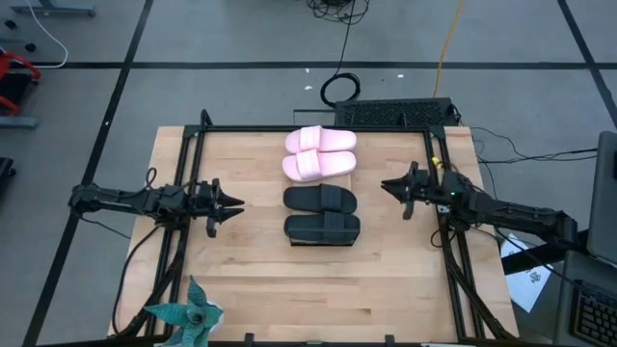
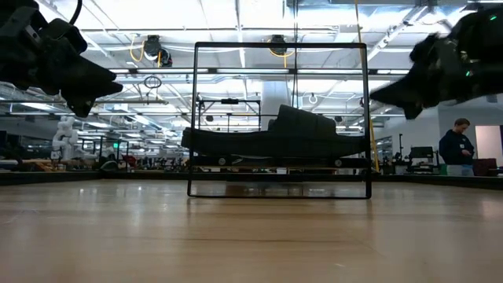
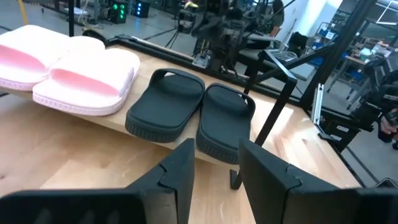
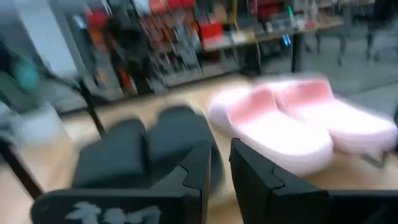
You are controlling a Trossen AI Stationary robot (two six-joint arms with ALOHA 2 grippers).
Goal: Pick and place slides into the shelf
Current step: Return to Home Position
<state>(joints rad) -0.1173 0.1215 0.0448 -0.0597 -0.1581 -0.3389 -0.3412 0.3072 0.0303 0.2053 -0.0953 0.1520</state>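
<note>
Now all four slides sit on the shelf in the middle of the worktop, the pink pair far, the black pair near. They look light and soft, best taken by the wide strap. The left pincer and the right pincer hang empty at the sides, slightly parted.

Two pink slides, two black slides, one shelf

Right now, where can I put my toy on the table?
Bare tabletop lies between the black slides and the near edge, right of the teal flower-shaped object. Narrow strips separate them from the left gripper and right gripper. The shelf is full.
</note>
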